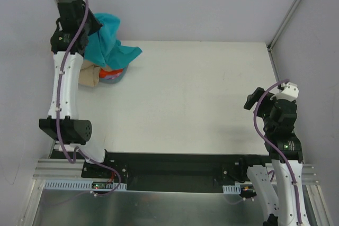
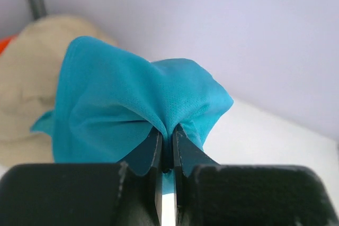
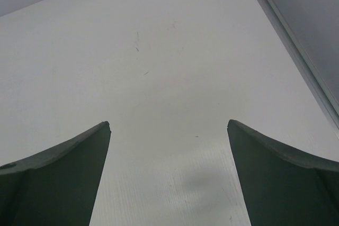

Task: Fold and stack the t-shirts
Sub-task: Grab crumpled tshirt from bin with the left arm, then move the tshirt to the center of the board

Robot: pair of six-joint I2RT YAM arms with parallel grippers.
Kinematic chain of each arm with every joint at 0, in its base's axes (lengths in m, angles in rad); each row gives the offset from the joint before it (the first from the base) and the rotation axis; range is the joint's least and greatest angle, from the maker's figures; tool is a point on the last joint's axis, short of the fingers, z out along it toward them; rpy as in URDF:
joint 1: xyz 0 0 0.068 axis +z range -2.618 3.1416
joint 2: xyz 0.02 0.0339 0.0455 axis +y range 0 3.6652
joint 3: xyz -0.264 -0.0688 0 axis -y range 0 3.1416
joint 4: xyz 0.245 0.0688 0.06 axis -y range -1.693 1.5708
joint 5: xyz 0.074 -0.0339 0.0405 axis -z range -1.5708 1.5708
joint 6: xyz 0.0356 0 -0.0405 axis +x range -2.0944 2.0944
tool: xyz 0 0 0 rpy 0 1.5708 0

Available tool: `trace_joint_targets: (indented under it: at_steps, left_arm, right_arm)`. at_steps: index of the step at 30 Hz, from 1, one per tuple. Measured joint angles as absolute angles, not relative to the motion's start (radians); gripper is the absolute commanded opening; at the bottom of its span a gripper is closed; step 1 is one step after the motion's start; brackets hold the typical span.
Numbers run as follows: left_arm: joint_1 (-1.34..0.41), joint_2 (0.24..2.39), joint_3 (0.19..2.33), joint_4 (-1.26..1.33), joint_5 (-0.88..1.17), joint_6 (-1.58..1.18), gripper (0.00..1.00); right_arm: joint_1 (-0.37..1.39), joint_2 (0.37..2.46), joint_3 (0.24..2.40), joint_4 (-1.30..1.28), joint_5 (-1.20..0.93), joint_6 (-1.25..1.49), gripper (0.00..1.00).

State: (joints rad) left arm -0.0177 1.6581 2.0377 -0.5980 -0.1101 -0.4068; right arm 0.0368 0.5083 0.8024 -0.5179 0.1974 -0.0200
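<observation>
Zero shirts are folded or stacked yet, by the look of it: this reads as the very start. The left gripper pinches its jaws tight on a bunch of the teal-blue t-shirt and holds it up just above the basket, with a tail of cloth draping down toward the basket's rim. The beige t-shirt and the orange t-shirt lie heaped at the basket, beneath the teal one. The right gripper hangs well apart from the basket, jaws spread wide with nothing between them. All three shirts need spreading, folding and piling, I'd say.
</observation>
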Motion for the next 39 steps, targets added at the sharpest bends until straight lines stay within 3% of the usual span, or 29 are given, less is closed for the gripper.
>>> trace_joint_targets:
  at_steps: [8, 14, 21, 24, 26, 28, 31, 35, 39]
  left_arm:
    - [-0.053, 1.451, 2.150, -0.447, 0.199, -0.423, 0.00]
    - [-0.307, 1.443, 2.123, -0.430, 0.273, -0.365, 0.00]
    - [-0.471, 1.488, 2.096, -0.431, 0.384, -0.362, 0.02]
    - [-0.546, 1.471, 2.005, -0.406, 0.402, -0.362, 0.15]
    - [-0.579, 1.437, 1.870, -0.375, 0.393, -0.366, 0.41]
    - [-0.590, 1.396, 1.685, -0.349, 0.347, -0.376, 0.77]
    - [-0.583, 1.378, 1.441, -0.359, 0.187, -0.419, 0.99]
    - [-0.534, 1.383, 1.169, -0.453, 0.028, -0.480, 0.99]
    - [-0.476, 1.332, 1.033, -0.498, -0.017, -0.520, 0.99]
  right_arm:
    - [0.037, 0.444, 0.802, -0.512, 0.220, -0.018, 0.97]
    - [0.037, 0.406, 0.802, -0.511, 0.264, -0.012, 0.97]
    - [0.037, 0.395, 0.802, -0.514, 0.288, -0.007, 0.97]
    - [0.037, 0.391, 0.802, -0.522, 0.300, 0.008, 0.97]
    - [0.037, 0.389, 0.802, -0.531, 0.309, 0.018, 0.97]
    - [0.037, 0.391, 0.802, -0.538, 0.313, 0.025, 0.97]
    - [0.037, 0.414, 0.810, -0.559, 0.317, 0.038, 0.97]
    - [0.037, 0.522, 0.849, -0.603, 0.294, 0.052, 0.97]
    - [0.037, 0.615, 0.854, -0.632, 0.195, 0.075, 0.97]
